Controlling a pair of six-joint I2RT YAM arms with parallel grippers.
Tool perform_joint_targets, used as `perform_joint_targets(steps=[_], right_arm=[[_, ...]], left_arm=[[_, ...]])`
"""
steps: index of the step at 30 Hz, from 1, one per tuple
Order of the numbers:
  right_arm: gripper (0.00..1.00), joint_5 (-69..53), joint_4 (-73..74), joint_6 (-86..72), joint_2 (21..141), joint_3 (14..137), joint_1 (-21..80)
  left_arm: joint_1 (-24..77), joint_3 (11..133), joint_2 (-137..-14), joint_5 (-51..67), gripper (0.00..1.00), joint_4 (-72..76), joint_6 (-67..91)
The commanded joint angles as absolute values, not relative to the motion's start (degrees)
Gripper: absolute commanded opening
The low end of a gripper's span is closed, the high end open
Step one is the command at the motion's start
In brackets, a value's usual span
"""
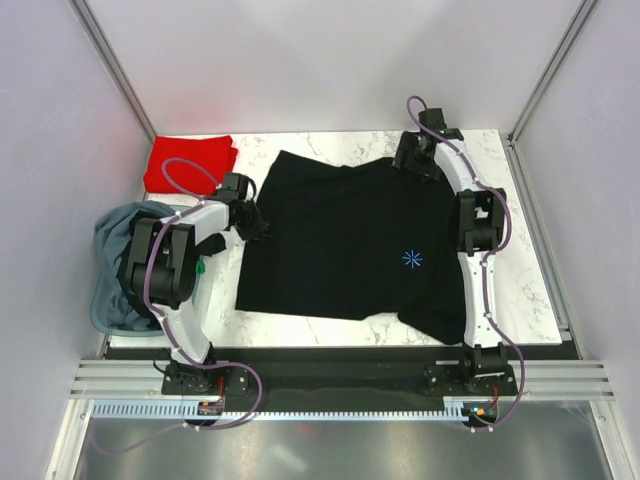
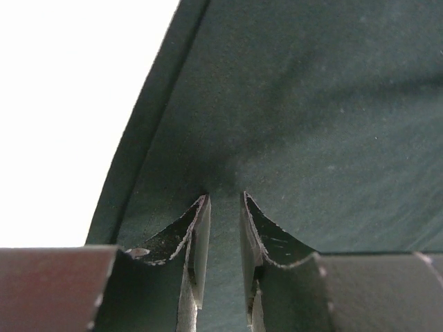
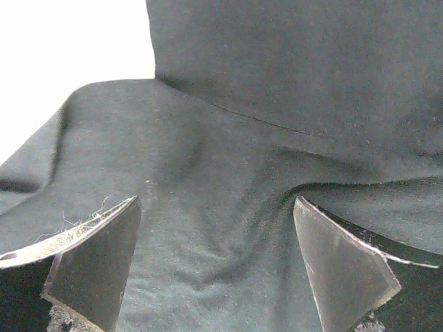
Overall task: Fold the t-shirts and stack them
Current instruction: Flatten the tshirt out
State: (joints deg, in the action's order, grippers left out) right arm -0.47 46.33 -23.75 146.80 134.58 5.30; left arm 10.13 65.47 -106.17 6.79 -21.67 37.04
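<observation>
Hovering over left edge of large black cloth t-shirt point(image 1: 350, 250) with left hand point(image 2: 225, 198); right hand point(image 3: 214, 207) spread over far right corner. We should close both, lift evenly.

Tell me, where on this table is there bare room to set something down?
Bare table shows in a strip right of the right arm, along the far edge beyond the black shirt, and a thin band at its near hem. The left side is crowded: red shirt, tub and left arm.
</observation>
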Motion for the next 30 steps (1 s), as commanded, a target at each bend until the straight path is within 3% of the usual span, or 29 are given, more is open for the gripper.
perform_joint_targets(steps=[1, 9, 17, 23, 27, 30], right_arm=[[0.98, -7.9, 45.4, -23.0, 155.1, 142.2, 7.7], [0.98, -9.1, 32.0, -22.9, 151.0, 143.3, 8.9], [0.98, -4.1, 29.4, -21.4, 126.8, 129.8, 9.5], [0.98, 18.8, 41.7, -28.8, 102.0, 106.7, 6.2], [0.98, 14.3, 43.9, -36.7, 82.5, 77.5, -1.4], [0.98, 20.1, 44.7, -38.1, 69.5, 62.9, -3.6]], left_arm=[[8.4, 60.4, -104.8, 3.7, 0.32, -19.9, 38.8], [7.3, 67.2, -104.5, 7.4, 0.32, -22.2, 38.2], [8.2, 68.2, -87.0, 3.6, 0.37, -29.3, 35.0], [8.3, 58.5, -73.9, 3.6, 0.39, -33.9, 34.8], [8.9, 47.2, -66.5, 4.8, 0.38, -33.8, 37.5], [9.9, 42.5, -62.5, 5.1, 0.38, -33.5, 38.9]])
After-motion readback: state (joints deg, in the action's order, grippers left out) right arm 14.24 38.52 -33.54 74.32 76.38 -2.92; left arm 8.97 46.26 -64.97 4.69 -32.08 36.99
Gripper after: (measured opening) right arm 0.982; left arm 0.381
